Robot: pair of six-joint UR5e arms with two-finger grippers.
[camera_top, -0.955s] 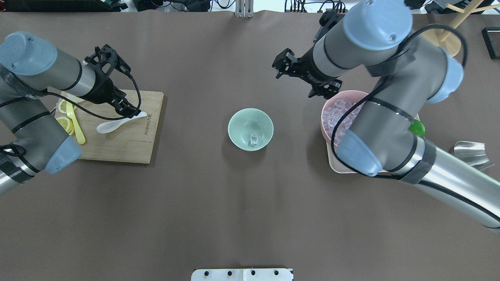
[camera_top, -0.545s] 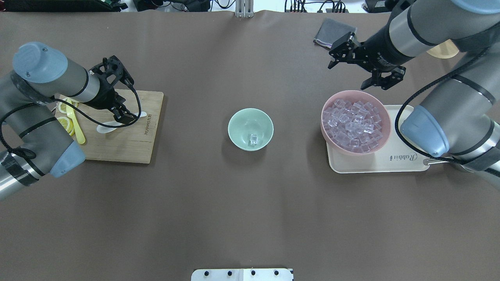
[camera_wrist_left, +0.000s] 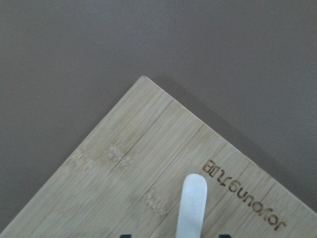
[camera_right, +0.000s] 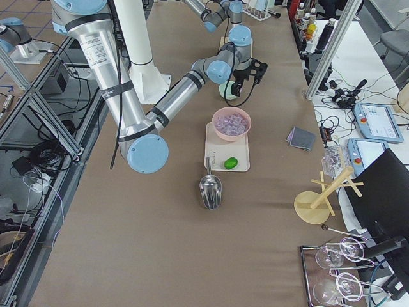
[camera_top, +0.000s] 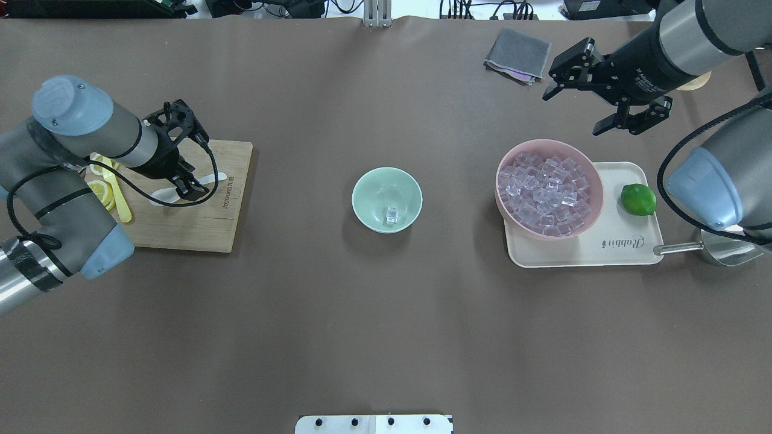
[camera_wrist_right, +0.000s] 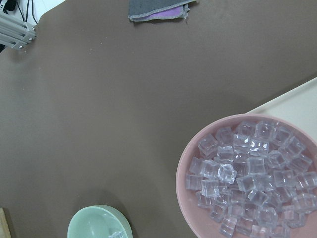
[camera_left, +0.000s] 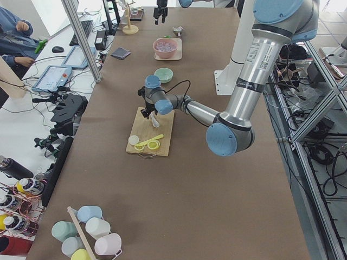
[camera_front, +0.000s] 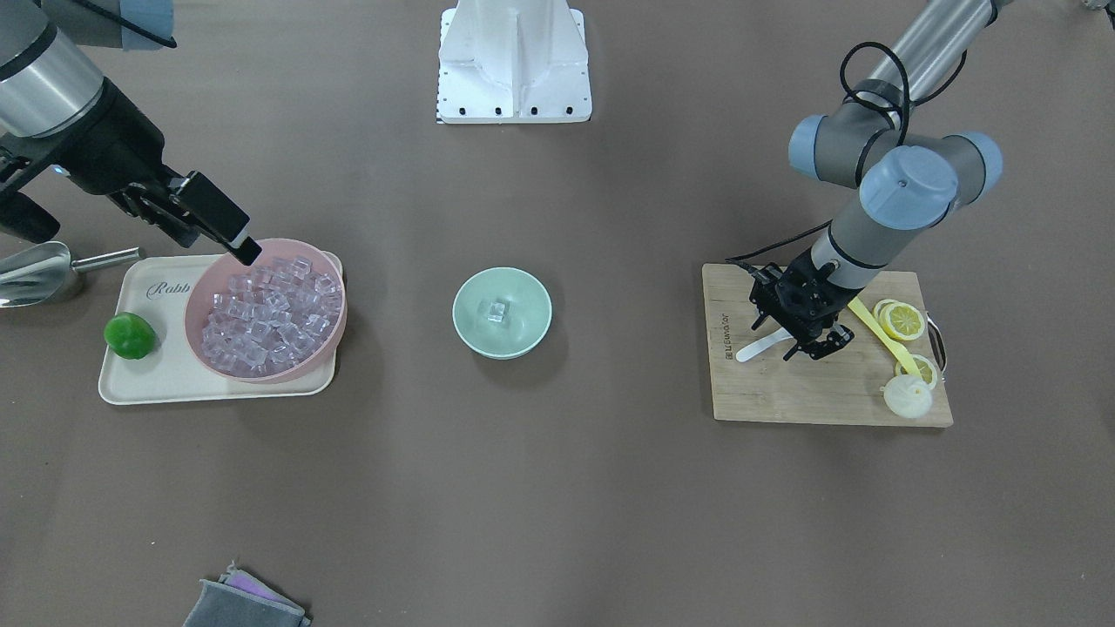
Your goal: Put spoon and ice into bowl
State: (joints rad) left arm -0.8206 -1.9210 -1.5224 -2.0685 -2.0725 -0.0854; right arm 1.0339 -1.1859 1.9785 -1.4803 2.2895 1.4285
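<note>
The white spoon (camera_top: pixel 161 196) lies on the wooden cutting board (camera_top: pixel 199 232) at the left. My left gripper (camera_top: pixel 192 189) is low over it, open, with a finger on each side of the handle (camera_wrist_left: pixel 192 204); only the tips show in the left wrist view. The mint-green bowl (camera_top: pixel 367 191) stands at the table's middle with one clear ice cube (camera_top: pixel 392 215) inside. My right gripper (camera_top: pixel 572 113) is open and empty, above the table behind the pink bowl (camera_top: pixel 596 176), which is full of ice cubes (camera_wrist_right: pixel 247 173).
The pink bowl stands on a cream tray (camera_top: pixel 621 248) with a lime (camera_top: pixel 638 199). A metal scoop (camera_top: pixel 727 250) lies right of the tray. A grey cloth (camera_top: pixel 518 53) lies at the back. Lemon slices (camera_top: pixel 99 191) and a yellow utensil (camera_top: pixel 119 196) are on the board.
My right arm has swung right, from near the green bowl to behind the pink bowl, uncovering tray and lime. My left gripper has come down over the spoon's handle.
</note>
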